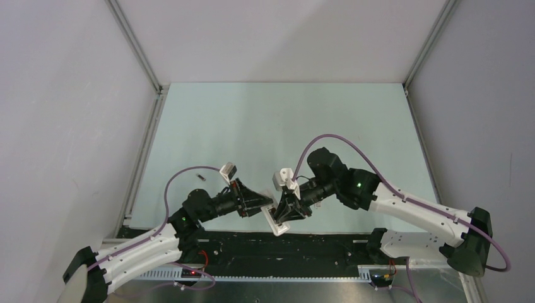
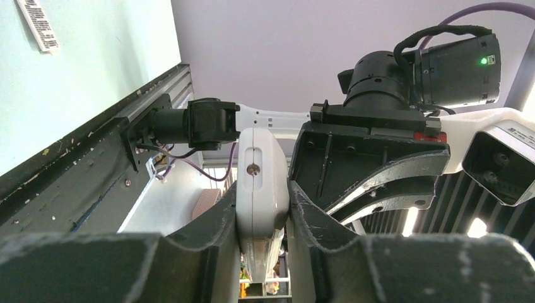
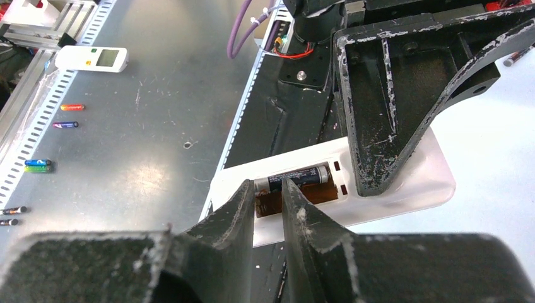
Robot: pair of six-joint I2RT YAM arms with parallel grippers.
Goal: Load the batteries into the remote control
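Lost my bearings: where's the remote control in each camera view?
Top external: remote control low centre, just above the black strip.
Left wrist: remote control centre, end-on, clamped in the left pincer.
Right wrist: remote control lower centre, compartment open.
Shared landmark: black strip along the table's near edge.

White remote control (image 3: 435,183), dark battery (image 3: 296,177) with silver ends, brown compartment (image 3: 315,192), black right pincer (image 3: 268,189) scuffed pale, pale green surface (image 1: 277,120), purple cable (image 1: 334,136).

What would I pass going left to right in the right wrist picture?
Blue and green batteries → small white gadget with a screen → dark battery in the white remote control → black left gripper.
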